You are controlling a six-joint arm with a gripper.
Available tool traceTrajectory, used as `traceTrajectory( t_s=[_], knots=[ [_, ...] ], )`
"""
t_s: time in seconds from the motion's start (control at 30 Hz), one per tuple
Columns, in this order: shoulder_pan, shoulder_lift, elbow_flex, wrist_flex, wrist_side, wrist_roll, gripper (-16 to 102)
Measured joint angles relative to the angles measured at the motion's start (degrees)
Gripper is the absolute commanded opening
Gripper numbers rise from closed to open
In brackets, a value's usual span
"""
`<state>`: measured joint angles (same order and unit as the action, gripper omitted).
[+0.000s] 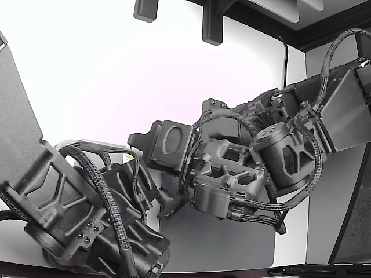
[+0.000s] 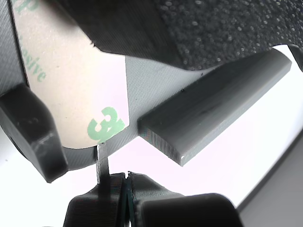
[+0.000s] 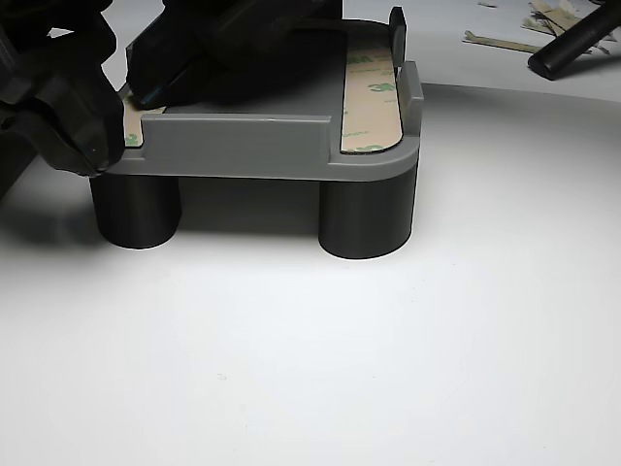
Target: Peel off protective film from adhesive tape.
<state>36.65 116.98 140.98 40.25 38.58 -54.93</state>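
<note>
A grey holder part (image 3: 243, 146) stands on two dark round legs. Tan protective film with green print covers a tape strip (image 3: 372, 97) along its right side in the other view. A second strip's film (image 2: 71, 94) lies flat, and its rounded end carries a green logo. My gripper (image 2: 125, 189) sits just off that end with its jaws together. A thin dark blade (image 2: 102, 163) rises from one finger to the film's edge. In the other view my gripper (image 3: 129, 97) meets the near-left corner of the part. A second black arm (image 3: 233, 44) rests on the part's top.
Both arms crowd over the grey part (image 1: 232, 243) in the exterior view, hiding the tape. Peeled film scraps (image 3: 505, 41) and a black rod (image 3: 582, 39) lie on the white table at the back right of the other view. A raised grey rib (image 2: 213, 109) runs beside the film.
</note>
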Motion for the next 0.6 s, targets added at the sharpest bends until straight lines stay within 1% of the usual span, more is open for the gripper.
traceTrajectory(
  t_s=[0.6],
  knots=[
    [0.09,0.0,-0.18,0.53,0.09,0.0,-11]
  ],
)
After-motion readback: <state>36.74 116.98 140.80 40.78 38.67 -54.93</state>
